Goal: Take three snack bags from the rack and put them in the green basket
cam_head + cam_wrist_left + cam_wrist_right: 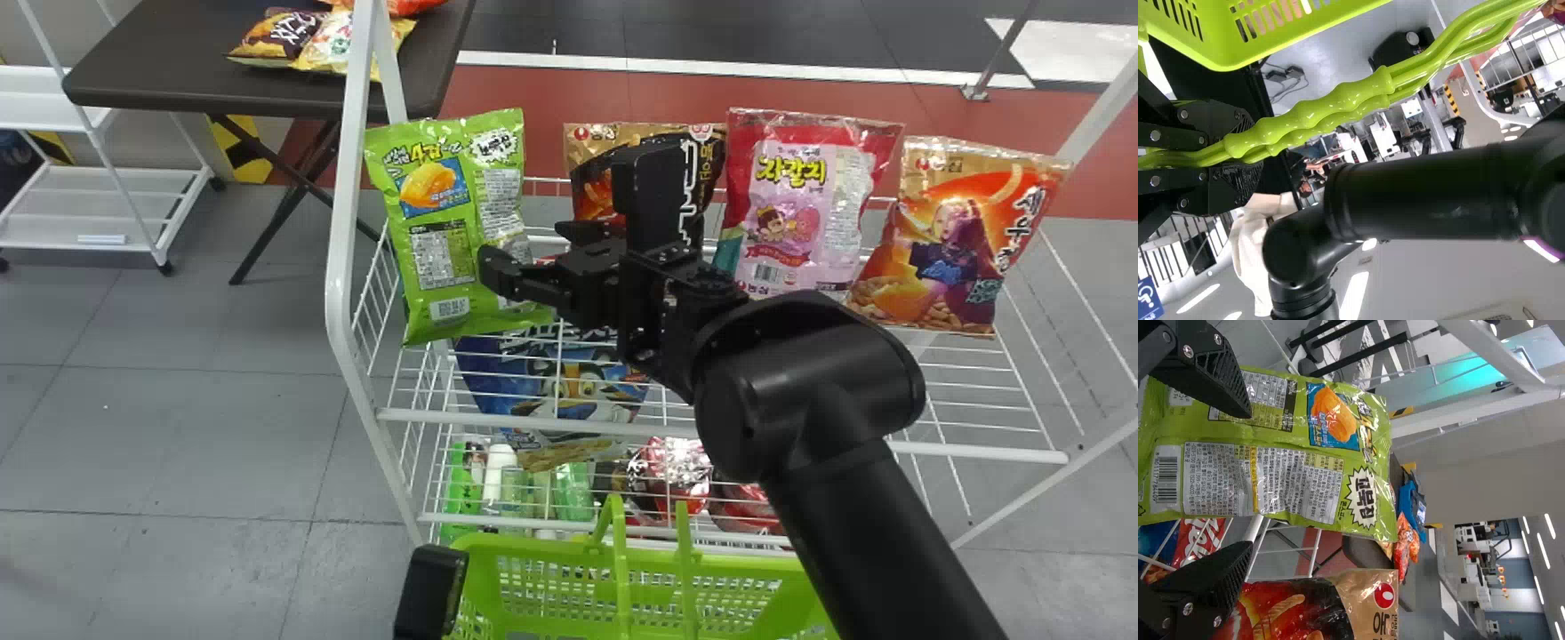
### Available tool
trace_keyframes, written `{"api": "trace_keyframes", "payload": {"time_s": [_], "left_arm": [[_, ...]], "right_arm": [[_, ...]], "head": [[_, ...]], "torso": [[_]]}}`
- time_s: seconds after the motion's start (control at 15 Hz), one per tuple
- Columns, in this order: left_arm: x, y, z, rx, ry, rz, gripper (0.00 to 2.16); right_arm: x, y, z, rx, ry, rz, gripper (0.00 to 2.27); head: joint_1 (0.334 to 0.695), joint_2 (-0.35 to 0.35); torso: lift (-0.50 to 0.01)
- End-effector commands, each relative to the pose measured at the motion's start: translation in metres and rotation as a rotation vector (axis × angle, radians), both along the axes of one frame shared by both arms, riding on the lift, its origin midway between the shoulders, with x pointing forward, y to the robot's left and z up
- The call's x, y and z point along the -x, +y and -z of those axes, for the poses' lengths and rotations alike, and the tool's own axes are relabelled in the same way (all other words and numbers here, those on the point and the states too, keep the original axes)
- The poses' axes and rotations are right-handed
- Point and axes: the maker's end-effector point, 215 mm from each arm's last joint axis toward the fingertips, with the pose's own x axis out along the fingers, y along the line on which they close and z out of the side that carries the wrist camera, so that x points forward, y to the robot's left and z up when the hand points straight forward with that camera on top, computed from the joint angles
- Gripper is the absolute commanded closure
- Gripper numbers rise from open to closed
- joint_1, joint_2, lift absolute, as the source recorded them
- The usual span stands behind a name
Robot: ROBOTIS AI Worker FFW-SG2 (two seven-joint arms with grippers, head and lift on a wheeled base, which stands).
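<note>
While using the left gripper (1255, 157) to pinch the handles (1311, 115) of the near green basket (533, 543), center the green snack bag (444, 253), leftmost on the white wire rack (344, 213), between the right gripper's (1248, 482) spread jaws before squeezing, clear of the brown bag (588, 188).

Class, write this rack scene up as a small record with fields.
rack: white wire
upper bags, left to right: green bag, brown bag, pink bag, orange bag
right pincer: open, near green bag; contact unclear
left pincer: shut on basket handles
green basket: before the rack
dark table: behind, left, holding more snacks
</note>
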Motion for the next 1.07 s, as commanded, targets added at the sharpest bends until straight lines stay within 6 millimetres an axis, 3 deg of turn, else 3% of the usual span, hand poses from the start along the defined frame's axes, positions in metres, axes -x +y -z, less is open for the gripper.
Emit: {"api": "trace_keyframes", "payload": {"time_s": [0.0,0.47,0.67,0.73,0.8,0.93,1.0], "left_arm": [[-0.003,0.002,0.000,0.005,-0.004,0.000,1.39],[-0.009,0.009,-0.004,0.028,-0.010,-0.006,1.39],[-0.009,0.008,-0.005,0.031,-0.012,-0.004,1.39],[-0.009,0.008,-0.005,0.031,-0.012,-0.004,1.39],[-0.009,0.007,-0.005,0.033,-0.015,-0.005,1.39],[-0.008,0.007,-0.005,0.033,-0.012,-0.002,1.39],[-0.008,0.006,-0.005,0.034,-0.011,-0.001,1.39]], "right_arm": [[-0.007,0.003,0.004,-0.011,0.017,-0.018,0.15],[-0.014,0.011,0.012,-0.028,0.061,-0.108,0.19],[-0.007,0.018,0.011,-0.052,0.084,-0.162,0.38],[-0.002,0.021,0.014,-0.053,0.102,-0.182,0.54],[0.002,0.022,0.018,-0.053,0.121,-0.195,0.86],[0.011,0.024,0.026,-0.048,0.165,-0.209,1.82],[0.014,0.024,0.026,-0.036,0.163,-0.207,2.03]], "head": [[0.695,-0.017],[0.695,0.002],[0.695,0.015],[0.695,0.019],[0.695,0.021],[0.695,0.027],[0.695,0.029]], "torso": [[-0.010],[-0.010],[-0.010],[-0.010],[-0.010],[-0.010],[-0.010]]}}
